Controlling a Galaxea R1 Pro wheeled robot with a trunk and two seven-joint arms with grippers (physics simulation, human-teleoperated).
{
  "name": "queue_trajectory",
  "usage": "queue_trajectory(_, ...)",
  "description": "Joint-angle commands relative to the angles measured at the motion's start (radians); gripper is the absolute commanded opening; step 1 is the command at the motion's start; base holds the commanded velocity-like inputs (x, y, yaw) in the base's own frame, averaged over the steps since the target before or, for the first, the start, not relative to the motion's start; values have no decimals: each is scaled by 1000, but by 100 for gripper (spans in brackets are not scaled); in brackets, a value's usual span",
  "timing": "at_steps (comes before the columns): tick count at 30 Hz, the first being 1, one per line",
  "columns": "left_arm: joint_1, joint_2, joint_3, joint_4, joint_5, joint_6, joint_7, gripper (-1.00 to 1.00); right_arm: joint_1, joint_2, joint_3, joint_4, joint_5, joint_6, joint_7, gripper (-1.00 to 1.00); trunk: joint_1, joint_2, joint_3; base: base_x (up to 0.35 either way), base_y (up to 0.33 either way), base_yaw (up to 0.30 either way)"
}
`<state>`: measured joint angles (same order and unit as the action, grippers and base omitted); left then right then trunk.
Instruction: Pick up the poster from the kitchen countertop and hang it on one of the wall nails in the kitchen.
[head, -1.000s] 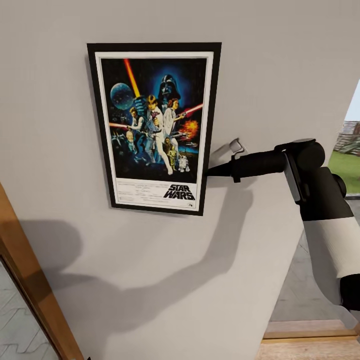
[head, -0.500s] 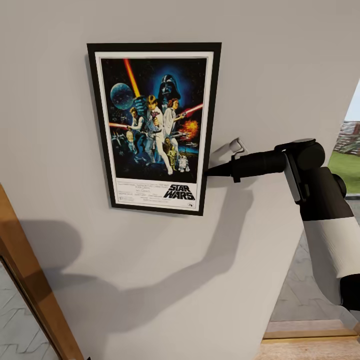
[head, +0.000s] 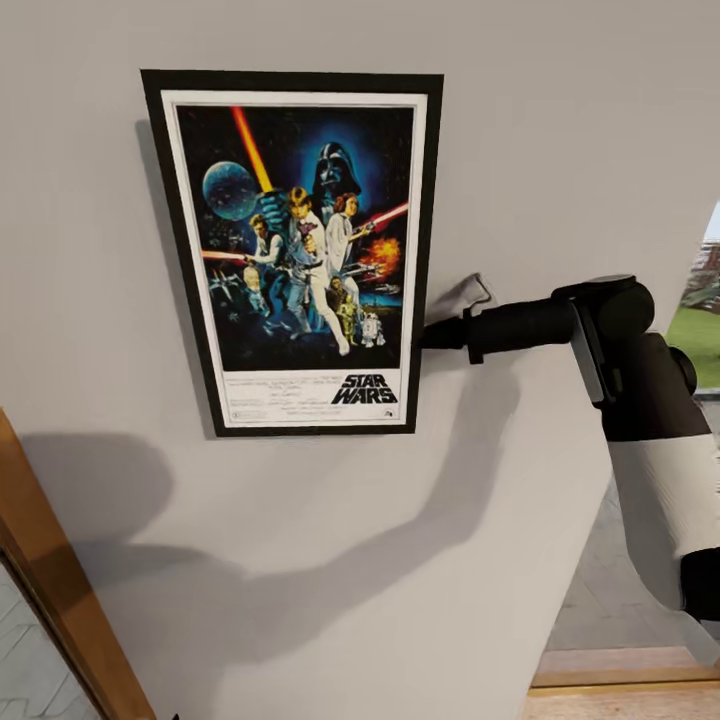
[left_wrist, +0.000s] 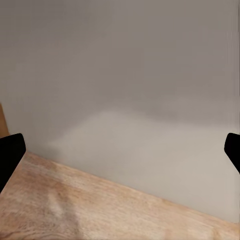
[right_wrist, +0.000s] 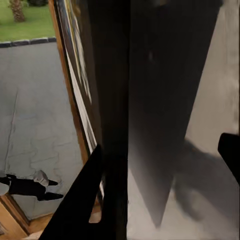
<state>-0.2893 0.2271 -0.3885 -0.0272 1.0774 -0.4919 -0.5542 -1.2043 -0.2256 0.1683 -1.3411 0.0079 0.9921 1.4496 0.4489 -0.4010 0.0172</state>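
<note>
While the right hand (head: 432, 333) grips the poster (head: 295, 250) by its right edge flat against the wall (head: 560, 120), it should let go only once the poster hangs safely on its nail.

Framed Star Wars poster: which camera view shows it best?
The head view: the black-framed Star Wars poster faces the camera whole against the grey wall, the right hand at its edge. The right wrist view shows its frame edge-on. The left wrist view shows wall and wood.
</note>
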Motion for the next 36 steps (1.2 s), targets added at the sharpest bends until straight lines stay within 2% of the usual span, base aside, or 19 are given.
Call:
queue_trajectory(1,-1,0,-9,1,10,-2,-4,100,0,0,1,19,14,8,-12,100,1,1,0,7,0,0)
queue_trajectory(12,-1,0,-10,1,10,-2,-4,100,0,0,0,19,14,8,-12,100,1,1,0,-20,0,0)
queue_trajectory(29,-1,0,-10,1,10,-2,-4,100,1,0,2,18,12,7,-12,100,1,1,0,-235,0,0)
queue_trajectory(36,-1,0,-10,1,10,-3,-4,100,26,0,2,15,10,5,-11,100,1,1,0,-282,0,0)
